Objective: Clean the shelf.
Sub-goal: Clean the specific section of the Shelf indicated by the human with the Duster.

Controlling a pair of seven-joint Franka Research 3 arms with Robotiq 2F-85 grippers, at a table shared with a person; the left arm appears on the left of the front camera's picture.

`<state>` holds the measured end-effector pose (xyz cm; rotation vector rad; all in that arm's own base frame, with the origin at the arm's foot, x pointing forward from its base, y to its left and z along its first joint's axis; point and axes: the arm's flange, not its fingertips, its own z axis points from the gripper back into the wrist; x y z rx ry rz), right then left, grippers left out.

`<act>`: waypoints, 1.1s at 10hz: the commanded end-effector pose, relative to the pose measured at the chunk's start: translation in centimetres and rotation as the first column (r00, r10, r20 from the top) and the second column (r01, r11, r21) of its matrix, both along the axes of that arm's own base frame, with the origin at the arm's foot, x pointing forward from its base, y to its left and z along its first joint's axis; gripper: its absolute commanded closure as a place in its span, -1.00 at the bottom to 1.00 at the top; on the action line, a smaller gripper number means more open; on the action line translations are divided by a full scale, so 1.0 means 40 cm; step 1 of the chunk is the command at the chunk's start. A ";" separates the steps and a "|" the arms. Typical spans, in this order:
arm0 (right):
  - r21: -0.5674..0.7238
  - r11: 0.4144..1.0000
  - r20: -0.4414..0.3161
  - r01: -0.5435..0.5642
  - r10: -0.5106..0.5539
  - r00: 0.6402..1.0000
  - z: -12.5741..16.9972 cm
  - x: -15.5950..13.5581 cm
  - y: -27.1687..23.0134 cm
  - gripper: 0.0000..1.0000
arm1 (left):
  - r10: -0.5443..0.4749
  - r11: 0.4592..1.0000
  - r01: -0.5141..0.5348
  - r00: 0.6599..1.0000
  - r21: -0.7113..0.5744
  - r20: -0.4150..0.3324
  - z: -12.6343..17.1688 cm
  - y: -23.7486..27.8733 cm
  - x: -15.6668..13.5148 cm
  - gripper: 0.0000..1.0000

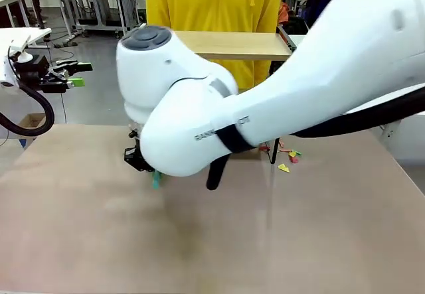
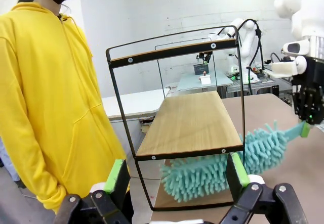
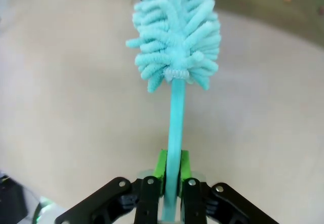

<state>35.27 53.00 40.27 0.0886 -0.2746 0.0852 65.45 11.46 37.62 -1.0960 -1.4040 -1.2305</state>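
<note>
The shelf point(image 2: 190, 123) stands just ahead of the left gripper point(image 2: 177, 173), whose jaws are spread wide and empty. The right gripper point(image 3: 171, 172) is clamped on the handle of a teal duster point(image 3: 177, 37), whose head reaches under the shelf's lower board. A person point(image 2: 45, 97) in yellow stands beyond.

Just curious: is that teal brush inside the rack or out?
Partly in: the brush lies head-first under the shelf's lower board; handle sticks out.

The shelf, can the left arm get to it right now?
Probably yes. The open left end effector faces the shelf end-on with nothing between; the duster in the right end effector reaches under its board.
</note>
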 end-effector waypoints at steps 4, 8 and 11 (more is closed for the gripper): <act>-0.043 0.999 -0.003 0.030 -0.030 1.000 -0.065 0.071 0.047 0.74 | -0.002 1.000 0.002 1.000 0.001 0.005 0.010 -0.001 -0.005 -1.00; -0.043 0.998 -0.019 0.034 -0.035 0.999 -0.092 0.094 0.024 0.74 | -0.002 1.000 0.002 1.000 0.001 0.005 0.010 -0.001 -0.005 -1.00; -0.043 0.998 -0.019 0.034 -0.035 0.999 -0.092 0.094 0.024 0.74 | -0.002 1.000 0.002 1.000 0.001 0.005 0.010 -0.001 -0.005 -1.00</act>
